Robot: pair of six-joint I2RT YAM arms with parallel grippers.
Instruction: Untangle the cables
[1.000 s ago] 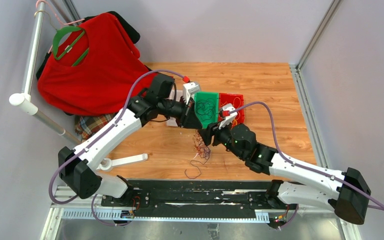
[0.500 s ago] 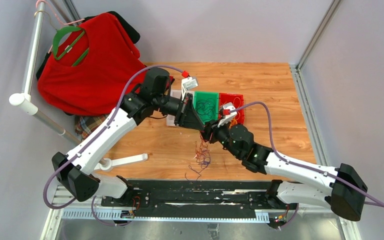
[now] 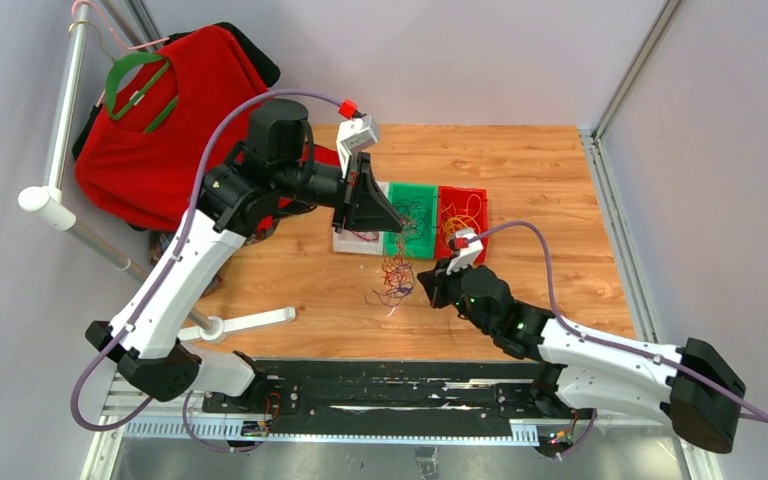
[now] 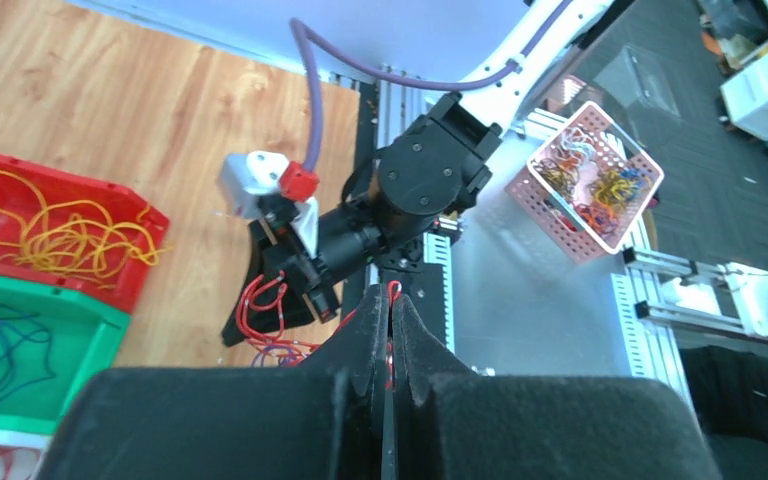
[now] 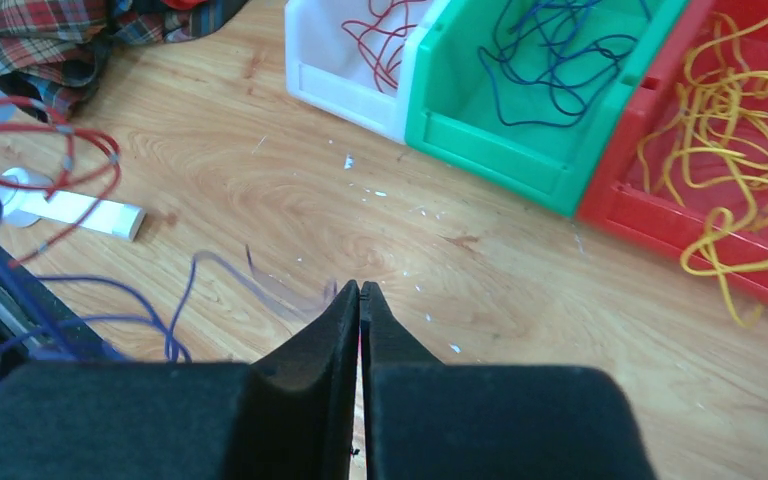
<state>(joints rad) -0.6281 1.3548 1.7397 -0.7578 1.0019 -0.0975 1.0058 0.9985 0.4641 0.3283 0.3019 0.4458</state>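
The cables (image 3: 395, 278) hang as a thin red and purple tangle over the wooden table (image 3: 540, 180), between my two grippers. My left gripper (image 3: 398, 226) is raised above the bins and shut on a red wire (image 4: 391, 291); red and purple loops (image 4: 260, 300) dangle below it. My right gripper (image 3: 428, 288) sits low at the tangle's right side with its jaws closed. In the right wrist view a blurred purple strand (image 5: 260, 275) runs up to that right gripper (image 5: 360, 288) and a red sliver shows between its fingers. More blue and red loops (image 5: 30, 290) lie to its left.
Three bins stand in a row: a white bin (image 3: 358, 243) with red wires, a green bin (image 3: 430, 190) with dark blue ones, a red bin (image 3: 463, 192) with yellow ones. A red shirt (image 3: 190, 120), a plaid cloth (image 3: 175, 250) and a white bar (image 3: 250, 320) are at the left. A pink basket (image 4: 595, 175) stands off the table.
My left arm has risen with the red wire, stretching the tangle. My right gripper has dropped toward the near side and closed.
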